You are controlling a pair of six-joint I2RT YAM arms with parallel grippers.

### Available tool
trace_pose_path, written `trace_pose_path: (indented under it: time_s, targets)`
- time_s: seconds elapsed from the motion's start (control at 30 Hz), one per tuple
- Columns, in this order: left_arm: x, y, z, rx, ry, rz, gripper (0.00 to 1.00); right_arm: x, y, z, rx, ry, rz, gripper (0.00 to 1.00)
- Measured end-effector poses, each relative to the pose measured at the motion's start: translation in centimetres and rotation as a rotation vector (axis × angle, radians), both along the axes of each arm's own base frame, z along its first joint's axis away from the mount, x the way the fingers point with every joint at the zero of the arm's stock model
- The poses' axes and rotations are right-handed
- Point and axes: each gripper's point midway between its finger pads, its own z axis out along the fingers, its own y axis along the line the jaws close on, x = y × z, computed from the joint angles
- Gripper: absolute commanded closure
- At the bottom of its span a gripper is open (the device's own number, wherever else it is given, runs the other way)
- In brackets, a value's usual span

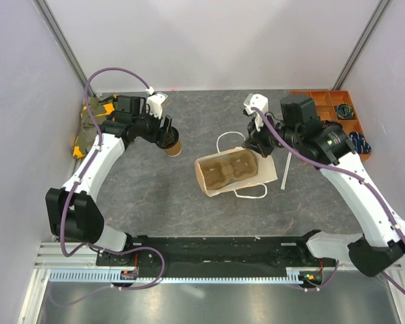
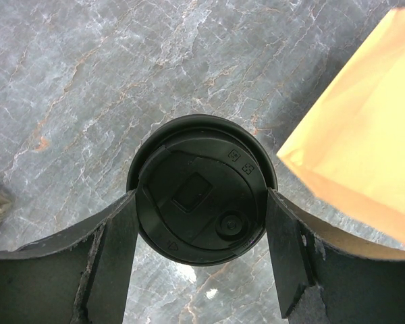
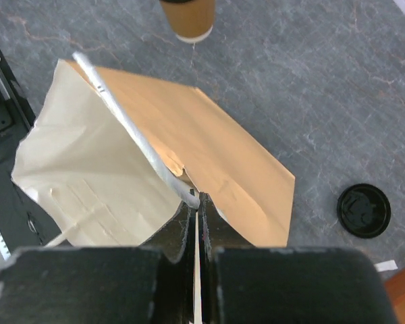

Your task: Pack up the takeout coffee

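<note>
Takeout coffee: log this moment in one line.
left gripper: shut on takeout coffee | right gripper: shut on paper bag rim | cup carrier: inside bag | coffee: not yet in bag

A grey, marble-veined surface (image 1: 189,206) carries everything. Near its middle sits an open brown paper bag (image 1: 267,174), with a white handle (image 1: 251,193) sticking out from its raised rim toward the near edge. A thin white strip (image 1: 285,172) lies just right of the bag. A loose black lid (image 3: 364,210) rests nearby. An orange compartment tray (image 1: 310,94) fills the far right corner, and a yellow-and-dark object (image 1: 88,125), unclear what, sits at the left edge.
</note>
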Motion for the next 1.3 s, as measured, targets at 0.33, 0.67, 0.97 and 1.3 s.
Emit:
trace_pose_path:
  time_s: [0.33, 0.67, 0.97, 1.3]
  targets:
    - [-0.6, 0.1, 1.4, -0.014, -0.025, 0.007, 0.47, -4.6, -1.1, -0.9, -0.003, -0.148, 0.087, 1.00]
    - [-1.9, -0.3, 3.8, -0.066, -0.048, 0.001, 0.48, -4.3, -0.3, -1.4, -0.003, -0.131, 0.078, 1.00]
    - [-4.6, -1.8, 14.7, -0.185, -0.219, -0.094, 0.49, -2.7, 0.6, -3.0, 0.004, -0.033, -0.006, 1.00]
    - [-11.4, -3.6, 22.0, -0.286, -0.320, -0.271, 0.51, -2.4, 0.9, -1.9, 0.042, -0.046, -0.019, 1.00]
